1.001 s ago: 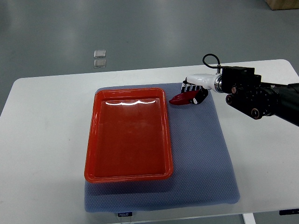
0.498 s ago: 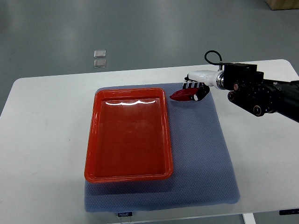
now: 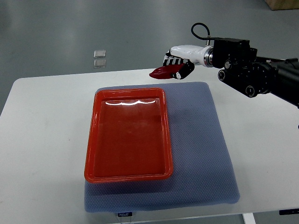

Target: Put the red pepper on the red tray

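On the centre of the white counter point(image 3: 42, 140) lies a blue-grey textured mat point(image 3: 201, 154), and on its left half sits the shallow rectangular red plastic tray point(image 3: 128, 135), which holds nothing yet. Just beyond the tray's far right corner, the small glossy red pepper point(image 3: 163, 72) hangs in the air, its pointed tip aimed left, clear of both mat and counter and over the counter's far edge. It is held by the right hand point(image 3: 180, 65), whose black-and-white fingers point(image 3: 186, 70) curl around the pepper's thicker end and pinch it from above and below. The white forearm and the dark arm housing run off to the right edge. The left arm does not show. Far off on the grey floor lie two small clear square pieces point(image 3: 99, 58). Judging by this, the step in hand is the carry: the pepper is grasped and lifted but not yet over the tray. The next move calls for bringing the hand left and nearer, over the tray's floor, lowering it past the raised rim, and only then loosening the fingers.
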Controlling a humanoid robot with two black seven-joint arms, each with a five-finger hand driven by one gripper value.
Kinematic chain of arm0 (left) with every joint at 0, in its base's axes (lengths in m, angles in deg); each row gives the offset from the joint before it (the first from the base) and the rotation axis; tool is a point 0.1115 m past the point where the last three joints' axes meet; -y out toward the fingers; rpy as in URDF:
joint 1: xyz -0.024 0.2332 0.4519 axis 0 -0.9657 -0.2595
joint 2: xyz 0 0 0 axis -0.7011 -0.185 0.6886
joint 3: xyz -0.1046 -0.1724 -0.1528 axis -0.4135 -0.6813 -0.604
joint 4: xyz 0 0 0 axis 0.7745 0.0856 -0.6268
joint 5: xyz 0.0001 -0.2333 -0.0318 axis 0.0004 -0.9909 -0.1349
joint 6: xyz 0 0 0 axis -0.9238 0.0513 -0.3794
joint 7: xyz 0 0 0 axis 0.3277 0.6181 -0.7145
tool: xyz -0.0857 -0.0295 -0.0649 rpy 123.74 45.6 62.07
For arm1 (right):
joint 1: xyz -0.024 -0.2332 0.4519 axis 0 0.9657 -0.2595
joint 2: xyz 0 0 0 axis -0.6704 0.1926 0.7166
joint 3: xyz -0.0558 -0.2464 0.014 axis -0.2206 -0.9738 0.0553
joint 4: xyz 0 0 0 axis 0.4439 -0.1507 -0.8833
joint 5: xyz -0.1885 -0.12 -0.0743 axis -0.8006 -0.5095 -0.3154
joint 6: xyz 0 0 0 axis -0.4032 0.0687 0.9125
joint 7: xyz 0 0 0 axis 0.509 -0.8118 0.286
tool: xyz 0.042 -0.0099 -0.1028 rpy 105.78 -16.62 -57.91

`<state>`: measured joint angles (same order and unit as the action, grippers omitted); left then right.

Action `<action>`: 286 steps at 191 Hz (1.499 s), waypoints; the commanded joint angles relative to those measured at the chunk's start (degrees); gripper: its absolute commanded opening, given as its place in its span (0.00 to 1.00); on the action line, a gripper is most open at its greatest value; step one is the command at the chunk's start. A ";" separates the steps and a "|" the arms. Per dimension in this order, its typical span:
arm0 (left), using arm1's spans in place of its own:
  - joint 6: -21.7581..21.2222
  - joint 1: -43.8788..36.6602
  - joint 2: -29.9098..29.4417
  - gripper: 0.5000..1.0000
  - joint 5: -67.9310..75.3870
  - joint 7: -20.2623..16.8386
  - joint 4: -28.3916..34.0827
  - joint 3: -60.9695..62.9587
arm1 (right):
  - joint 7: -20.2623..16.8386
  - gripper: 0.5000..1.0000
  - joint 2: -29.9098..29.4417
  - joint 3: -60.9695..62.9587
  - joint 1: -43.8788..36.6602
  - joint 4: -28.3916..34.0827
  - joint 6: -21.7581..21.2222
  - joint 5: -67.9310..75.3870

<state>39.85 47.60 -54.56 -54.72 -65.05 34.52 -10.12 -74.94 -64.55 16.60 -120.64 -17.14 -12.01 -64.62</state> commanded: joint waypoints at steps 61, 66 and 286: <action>0.00 -0.01 0.00 1.00 0.00 0.05 0.01 -0.09 | 1.25 0.06 -8.15 -0.08 1.72 0.17 1.21 -0.09; 0.00 -0.01 0.00 1.00 0.00 0.05 0.01 -0.09 | 1.25 0.07 -8.15 -0.08 2.16 0.08 1.39 -0.18; 0.00 -0.01 0.00 1.00 0.00 0.05 0.01 -0.09 | 1.43 0.81 -8.15 0.09 7.26 3.42 2.97 0.17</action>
<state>39.85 47.59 -54.56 -54.72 -65.04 34.53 -10.21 -73.52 -72.70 16.60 -112.62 -14.08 -9.09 -64.46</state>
